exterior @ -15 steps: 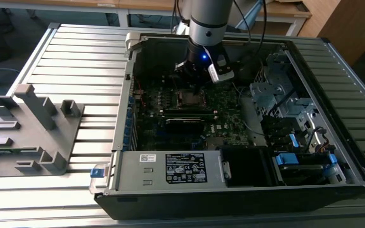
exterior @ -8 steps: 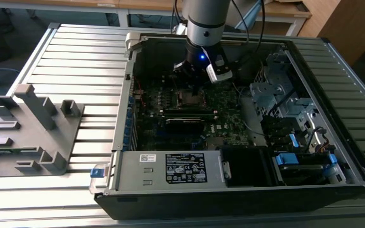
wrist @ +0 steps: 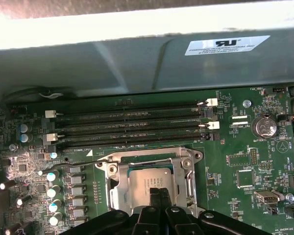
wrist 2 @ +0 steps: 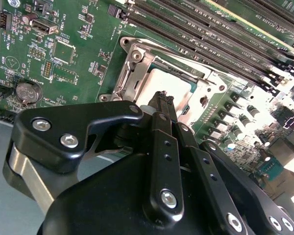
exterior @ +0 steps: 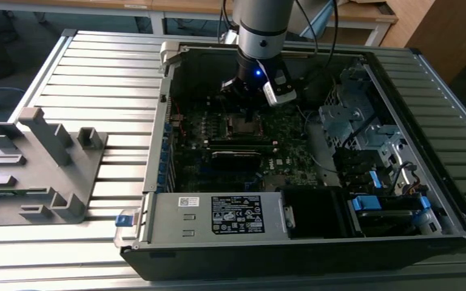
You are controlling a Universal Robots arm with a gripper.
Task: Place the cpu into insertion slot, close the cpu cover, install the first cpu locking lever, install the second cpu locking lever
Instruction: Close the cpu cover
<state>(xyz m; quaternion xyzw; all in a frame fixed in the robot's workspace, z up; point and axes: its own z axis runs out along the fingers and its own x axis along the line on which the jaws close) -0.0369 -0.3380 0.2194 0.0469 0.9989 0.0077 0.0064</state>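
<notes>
The open computer case (exterior: 156, 145) fills the middle of the exterior view, its green motherboard (exterior: 196, 130) flat inside. The arm (exterior: 261, 24) reaches in from the upper centre; its gripper (wrist 2: 163, 98) has the fingers drawn together with nothing seen between them, tips just above the insertion slot (exterior: 243, 125) near the frame's centre. The cpu cover (wrist: 109, 191) seems to lie flat around the cpu (wrist: 147, 177), which sits in the slot. The cover is probably thin, stiff, springy sheet, best pressed on its rim; the chip, light and fragile, is best held by its edges.
</notes>
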